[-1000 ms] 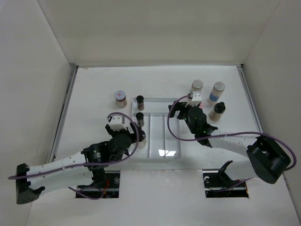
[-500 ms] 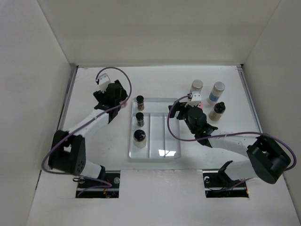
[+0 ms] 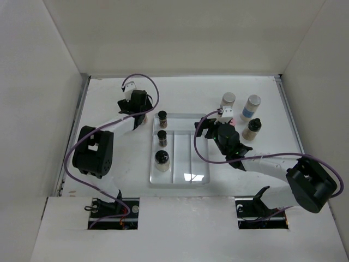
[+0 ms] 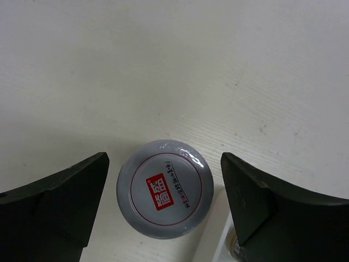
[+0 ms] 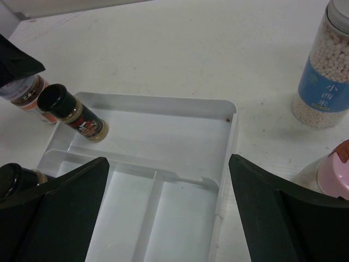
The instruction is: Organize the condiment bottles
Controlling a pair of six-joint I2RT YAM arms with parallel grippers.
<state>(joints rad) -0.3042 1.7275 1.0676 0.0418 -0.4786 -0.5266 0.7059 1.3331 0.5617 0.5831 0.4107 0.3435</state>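
A silver-capped jar with a red logo [image 4: 164, 188] stands on the table between the open fingers of my left gripper [image 4: 164, 203]; the jaws flank it without touching. In the top view the left gripper [image 3: 138, 111] covers this jar, left of the white divided tray [image 3: 188, 164]. Three black-capped bottles [image 3: 162, 117] [image 3: 162, 135] [image 3: 161, 158] stand in the tray's left column. My right gripper [image 5: 169, 215] is open and empty above the tray's right part [image 3: 214, 131]. A silver-capped bottle [image 3: 228, 99], a blue-labelled bottle [image 3: 251, 106] and a black-capped bottle [image 3: 252, 129] stand right of the tray.
A pink-capped bottle [image 5: 335, 169] stands close to the right gripper's right finger, beside the tray's right rim [image 5: 229, 153]. The blue-labelled bottle [image 5: 327, 71] is behind it. White walls enclose the table on the left, back and right.
My left arm has swung from the tray's near left, leaving a black-capped bottle there, to the far left jar, and now straddles it. The right arm has not moved.
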